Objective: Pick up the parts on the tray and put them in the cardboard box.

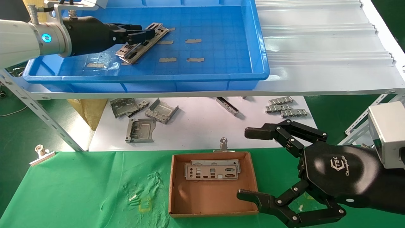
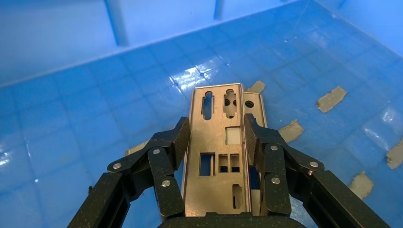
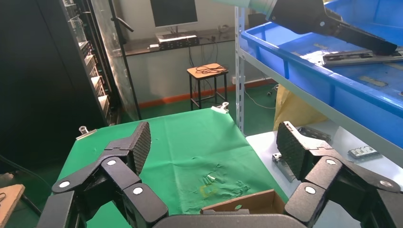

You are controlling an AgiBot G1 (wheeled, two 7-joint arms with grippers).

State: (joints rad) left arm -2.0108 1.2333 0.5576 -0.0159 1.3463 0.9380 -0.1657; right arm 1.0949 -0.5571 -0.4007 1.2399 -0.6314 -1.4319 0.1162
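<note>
The blue tray (image 1: 221,68) sits on the upper shelf. My left gripper (image 1: 148,33) is inside it, shut across the width of a silver punched plate (image 1: 140,44). In the left wrist view the gripper (image 2: 216,124) pinches that plate (image 2: 216,185) by its long edges, and a second plate (image 2: 254,105) lies just under and beside it. The cardboard box (image 1: 208,196) lies on the green cloth and holds two plates (image 1: 211,172) at its far side. My right gripper (image 1: 243,163) is open and empty over the box's right wall; it also shows in the right wrist view (image 3: 214,142).
Bits of tape (image 1: 193,41) stick to the tray floor. Bent grey brackets (image 1: 140,129) and comb-like strips (image 1: 284,109) lie on the white lower shelf. Metal clips (image 1: 41,153) (image 1: 223,144) hold the green cloth (image 1: 79,190). Slanted shelf legs stand at left and right.
</note>
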